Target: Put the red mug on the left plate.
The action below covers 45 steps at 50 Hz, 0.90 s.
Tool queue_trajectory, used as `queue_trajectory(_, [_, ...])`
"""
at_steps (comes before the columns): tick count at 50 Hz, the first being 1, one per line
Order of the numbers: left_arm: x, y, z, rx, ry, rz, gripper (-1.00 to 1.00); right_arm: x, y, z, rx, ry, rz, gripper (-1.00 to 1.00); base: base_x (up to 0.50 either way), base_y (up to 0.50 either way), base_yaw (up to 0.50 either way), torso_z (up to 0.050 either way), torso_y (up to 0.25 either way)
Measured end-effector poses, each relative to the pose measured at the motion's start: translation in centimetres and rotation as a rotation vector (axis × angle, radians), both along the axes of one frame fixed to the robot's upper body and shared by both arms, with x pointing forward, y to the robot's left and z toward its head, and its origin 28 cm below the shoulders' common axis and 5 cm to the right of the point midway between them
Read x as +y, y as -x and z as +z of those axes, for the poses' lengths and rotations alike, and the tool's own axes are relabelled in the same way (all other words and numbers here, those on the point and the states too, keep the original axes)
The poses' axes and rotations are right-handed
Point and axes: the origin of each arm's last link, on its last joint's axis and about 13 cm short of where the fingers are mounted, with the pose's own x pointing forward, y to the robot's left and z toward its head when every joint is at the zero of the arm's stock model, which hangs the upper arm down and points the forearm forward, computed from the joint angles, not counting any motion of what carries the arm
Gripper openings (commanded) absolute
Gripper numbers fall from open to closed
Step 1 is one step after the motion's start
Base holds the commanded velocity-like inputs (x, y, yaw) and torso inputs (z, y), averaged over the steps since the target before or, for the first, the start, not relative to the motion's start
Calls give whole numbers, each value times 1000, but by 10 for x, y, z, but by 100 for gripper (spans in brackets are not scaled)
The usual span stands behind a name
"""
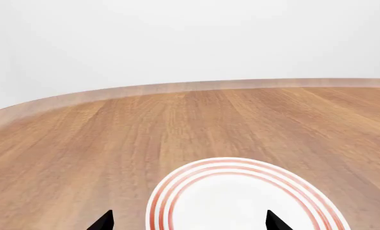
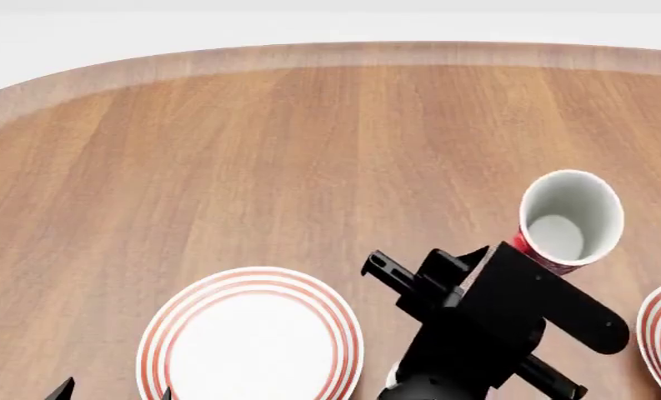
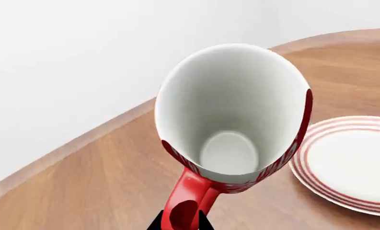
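Left wrist view: the left gripper (image 1: 188,221) hangs with jaws apart over the left plate (image 1: 241,201) on the table (image 1: 113,134). Head view: the right gripper (image 2: 516,250) holds the red mug (image 2: 567,220) aloft between both plates. Right wrist view: its jaws clamp the handle (image 3: 188,201), beside the other plate (image 3: 350,163).

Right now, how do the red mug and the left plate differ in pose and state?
The red mug is held off the table by the right gripper, pinched at its handle; the left plate lies flat on the table. The mug is tall and tilted, the plate low and much wider. Both are empty, white inside with red trim.
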Motion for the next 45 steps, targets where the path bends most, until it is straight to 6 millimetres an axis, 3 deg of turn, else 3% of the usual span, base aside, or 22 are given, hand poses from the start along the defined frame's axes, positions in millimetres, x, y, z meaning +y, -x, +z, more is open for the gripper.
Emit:
queue_trajectory(23, [0, 0, 0, 1, -1, 0, 100, 11, -11, -2, 10, 53, 292, -100, 0, 0, 0, 0, 0])
queue_trajectory(45, [0, 0, 0, 1, 3, 1, 100, 23, -13, -14, 117, -6, 567, -100, 0, 0, 0, 0, 0])
